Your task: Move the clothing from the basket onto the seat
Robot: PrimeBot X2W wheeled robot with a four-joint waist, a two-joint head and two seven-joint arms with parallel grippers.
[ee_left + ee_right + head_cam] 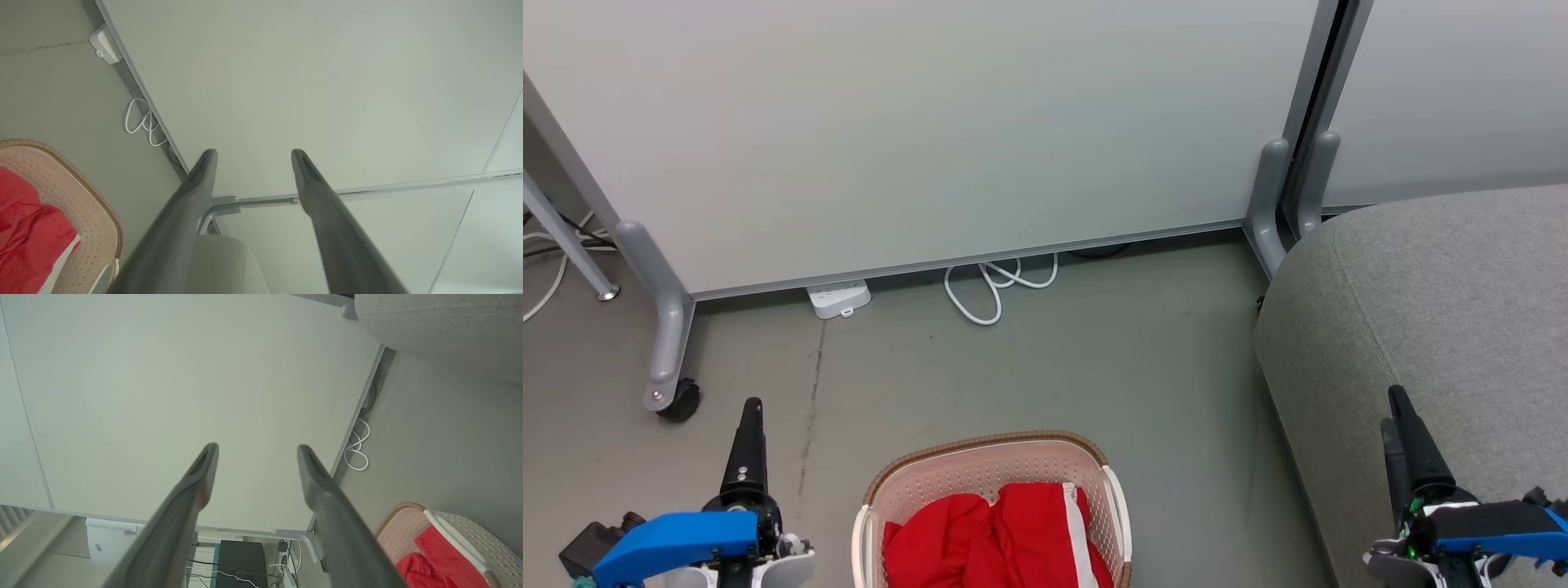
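Fingers first: the left fingers [198, 183] are spread wide and hold nothing, and the right fingers [320, 486] are the same. Between the two arms, close to the robot, the basket [988, 443] sits on the grey floor [1094, 351]. It is pinkish cream with small holes, a brown rim and white handles. The clothing [988, 539] is inside the basket. It is bright red and soft, all bunched up, with a white band [1072, 523] down one side. To the right stands the seat [1437, 310], big, grey and round at the corner, apart from the basket. Farther back, a white power strip [840, 298] and a looped white cable [996, 286] lie by a pale wall panel [931, 122] on grey legs [666, 327], one with a black wheel [682, 400].
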